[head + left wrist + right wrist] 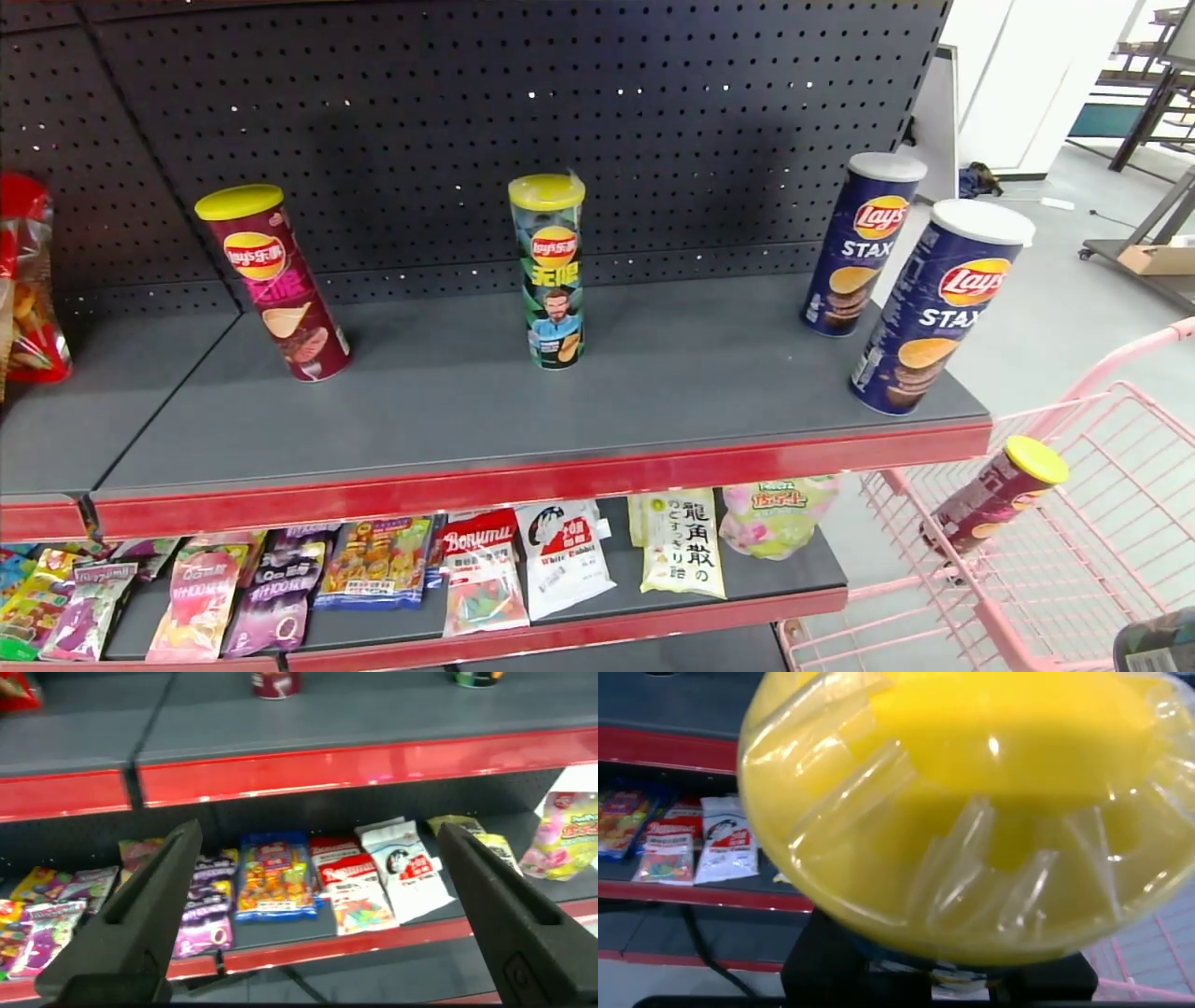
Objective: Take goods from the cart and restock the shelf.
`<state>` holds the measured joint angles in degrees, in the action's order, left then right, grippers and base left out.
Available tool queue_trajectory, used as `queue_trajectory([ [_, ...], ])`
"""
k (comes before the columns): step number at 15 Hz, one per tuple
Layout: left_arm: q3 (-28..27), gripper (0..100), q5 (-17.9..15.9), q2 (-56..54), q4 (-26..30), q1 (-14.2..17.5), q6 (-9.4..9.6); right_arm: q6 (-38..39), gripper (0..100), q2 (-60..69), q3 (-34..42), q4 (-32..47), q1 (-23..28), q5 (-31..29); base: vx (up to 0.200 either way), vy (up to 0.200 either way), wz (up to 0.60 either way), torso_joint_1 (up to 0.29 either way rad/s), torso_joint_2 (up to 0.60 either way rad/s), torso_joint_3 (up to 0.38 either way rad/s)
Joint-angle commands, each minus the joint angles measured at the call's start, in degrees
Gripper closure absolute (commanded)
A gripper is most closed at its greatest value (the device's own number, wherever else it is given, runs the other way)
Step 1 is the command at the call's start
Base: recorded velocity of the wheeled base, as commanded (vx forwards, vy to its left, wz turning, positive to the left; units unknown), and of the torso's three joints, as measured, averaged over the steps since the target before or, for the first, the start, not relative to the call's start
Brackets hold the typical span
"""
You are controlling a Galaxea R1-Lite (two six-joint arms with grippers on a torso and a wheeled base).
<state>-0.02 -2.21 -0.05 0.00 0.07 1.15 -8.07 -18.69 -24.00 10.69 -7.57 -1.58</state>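
Right wrist view: yellow lid [971, 793] of a can sits hard against the camera and hides the right gripper's fingers, so you cannot tell whether they are clamped on it.

Judged step: getting a can out of the cart [1102, 560] and up to the shelf [653, 392].

Head view: a yellow-lidded can [994, 499] leans tilted at the cart's near wall. Whether it is the same can is unclear.

Left gripper [318, 905]: fingers [140, 905] wide apart, nothing between them. Snack bags [280, 877] lie beyond the tips.

- Before lifting, confirm a firm hold on the can's body.
- Clear the red shelf edge [541, 481] and bring the can upright.
- Set it in the open gap between the middle can [553, 271] and the blue cans [864, 243].
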Motion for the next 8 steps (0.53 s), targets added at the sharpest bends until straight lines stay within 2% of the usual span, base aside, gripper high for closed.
queue_trajectory([
  [1, 0.02, 0, 0.01, 0.05, 0.00, 0.01, 0.00, -0.02, 100, -0.03, 0.01, 0.03, -0.25, 0.27, 0.000, 0.000, 0.00, 0.000, 0.00, 0.000],
  [6, -0.06, 0, -0.08, 0.05, -0.09, 0.01, 0.08, -0.02, 100, 0.49, 1.15, 0.03, -0.25, 0.27, 0.000, 0.000, 0.00, 0.000, 0.00, 0.000],
  [8, 0.02, 0, -0.08, 0.05, -0.09, 0.01, 0.08, -0.10, 100, 0.41, 1.15, 0.03, -0.34, 0.27, 0.200, 0.000, 0.00, 0.005, 0.00, 0.000],
])
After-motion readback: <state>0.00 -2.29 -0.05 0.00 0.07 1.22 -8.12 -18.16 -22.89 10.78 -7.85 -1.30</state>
